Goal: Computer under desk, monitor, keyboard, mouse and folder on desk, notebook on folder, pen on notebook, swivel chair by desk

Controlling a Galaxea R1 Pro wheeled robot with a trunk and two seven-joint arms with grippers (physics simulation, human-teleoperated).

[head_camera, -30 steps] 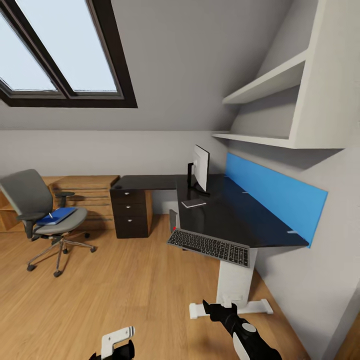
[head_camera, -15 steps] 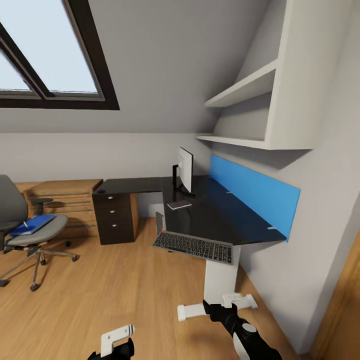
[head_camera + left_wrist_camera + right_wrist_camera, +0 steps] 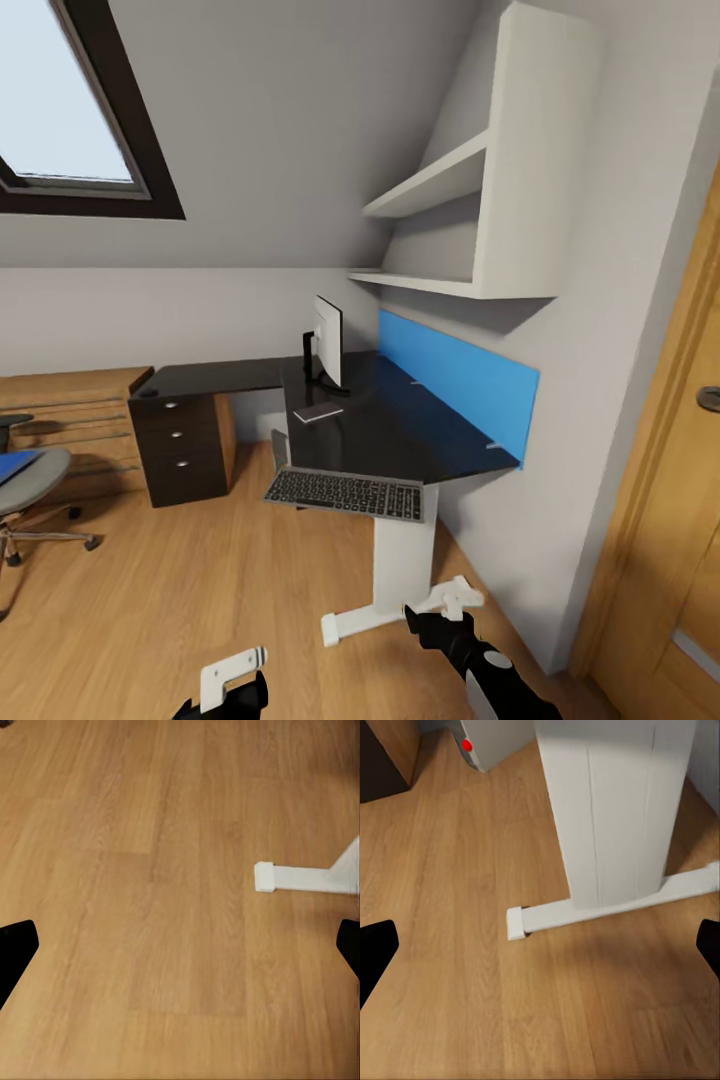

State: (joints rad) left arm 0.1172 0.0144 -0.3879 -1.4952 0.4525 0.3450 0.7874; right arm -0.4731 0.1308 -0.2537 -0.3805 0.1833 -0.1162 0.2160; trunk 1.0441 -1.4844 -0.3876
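at the far left, partly cut off, stands the grey upholstered swivel chair with chrome base [image 3: 30, 490], well apart from the desk, with a sliver of the flat bright-blue folder [image 3: 14, 465] on its seat. so the folder and the chair are both left to do.

next comes the long l-shaped desk with glossy black top and white legs [image 3: 400, 440], its black drawer unit at the left end. near the back edge of the desk the wide monitor with white back and black stand [image 3: 326, 343] stands upright, so that part looks done. just in front of it, toward the desk's left edge, lies a thin light-grey rectangular notebook [image 3: 318, 412]; it waits for the folder to go beneath it. the pen and mouse are too small to make out.

the slim keyboard with dark grey keys in a silver frame [image 3: 347, 494] sits at the desk's front corner, overhanging the edge and away from the monitor; i judge it needs moving in. the small silver-grey tower computer with a red button [image 3: 491, 742] stands on the floor under the desk by the white leg, as asked.

low in the head view, the left gripper [image 3: 228, 688] and right gripper [image 3: 440, 606] hang over the light wood floor [image 3: 150, 907], each with fingers spread and empty.
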